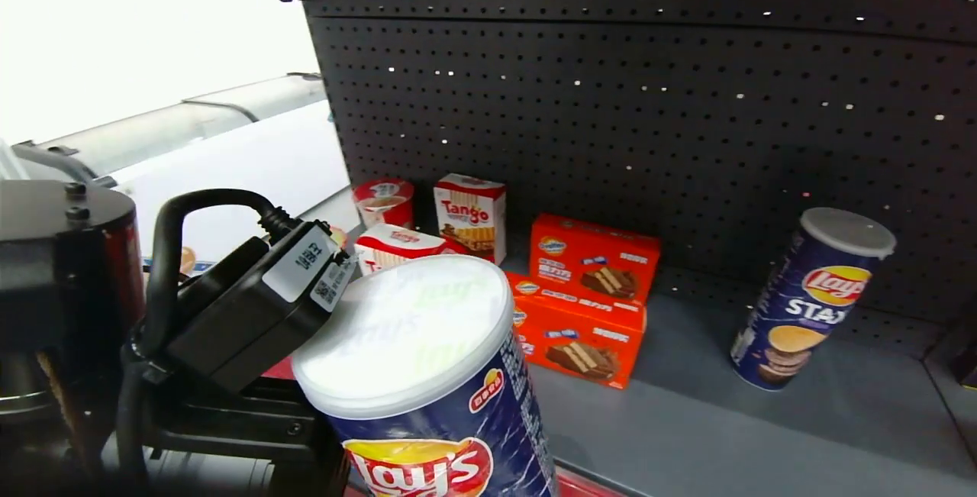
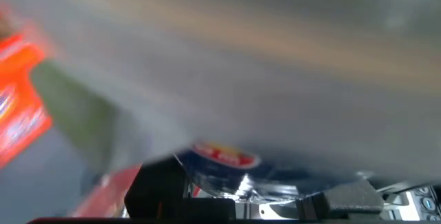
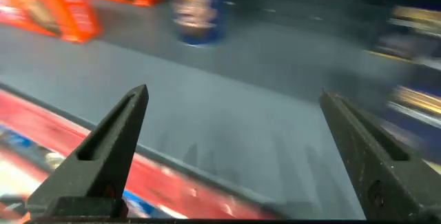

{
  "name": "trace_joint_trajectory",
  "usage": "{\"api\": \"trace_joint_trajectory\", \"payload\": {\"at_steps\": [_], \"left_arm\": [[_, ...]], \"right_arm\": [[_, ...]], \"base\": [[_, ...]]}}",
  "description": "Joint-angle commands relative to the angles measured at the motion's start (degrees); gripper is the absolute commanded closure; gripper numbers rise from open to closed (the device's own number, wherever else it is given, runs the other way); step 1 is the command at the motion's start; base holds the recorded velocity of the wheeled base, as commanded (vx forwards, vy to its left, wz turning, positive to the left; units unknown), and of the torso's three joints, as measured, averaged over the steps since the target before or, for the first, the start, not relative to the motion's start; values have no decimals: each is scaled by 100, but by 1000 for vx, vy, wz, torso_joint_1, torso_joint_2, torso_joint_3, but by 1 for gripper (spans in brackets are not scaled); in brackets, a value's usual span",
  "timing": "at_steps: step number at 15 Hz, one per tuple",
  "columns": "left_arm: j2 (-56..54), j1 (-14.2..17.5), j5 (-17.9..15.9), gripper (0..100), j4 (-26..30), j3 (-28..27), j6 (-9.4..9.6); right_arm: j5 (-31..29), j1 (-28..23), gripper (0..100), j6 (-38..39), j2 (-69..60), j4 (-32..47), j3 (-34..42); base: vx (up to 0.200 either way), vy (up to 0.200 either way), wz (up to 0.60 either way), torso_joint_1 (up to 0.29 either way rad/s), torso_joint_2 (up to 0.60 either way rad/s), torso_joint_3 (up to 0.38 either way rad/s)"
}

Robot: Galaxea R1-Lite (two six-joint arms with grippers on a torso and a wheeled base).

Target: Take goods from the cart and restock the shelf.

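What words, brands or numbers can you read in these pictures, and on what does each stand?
"Lay's": near can, right way up as seen from the head view
"Lay's STAX": far can
"Tango": upright white box
Print on the orange boxes and the red cup: too small to read.
Wrist views: too blurred to read.

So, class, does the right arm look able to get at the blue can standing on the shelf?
Probably yes: the right pincer is open and faces the blue can across bare grey shelf, with nothing between them; the orange boxes sit off to one side.
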Motion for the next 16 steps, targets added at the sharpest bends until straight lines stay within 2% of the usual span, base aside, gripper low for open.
{"api": "trace_joint_trajectory", "payload": {"at_steps": [1, 7, 16], "left_arm": [[15, 11, 3, 100, 1, 1, 1], [15, 19, 3, 100, 1, 10, 1], [23, 37, 30, 100, 1, -8, 1]], "right_arm": [[3, 0, 0, -6, 8, 2, 1], [3, 0, 0, 3, 8, 2, 1], [3, 0, 0, -6, 8, 11, 1]], "base": [[0, 0, -600, -7, 7, 7], [0, 0, -600, 3, 4, 3], [0, 0, 0, 0, 0, 0]]}}
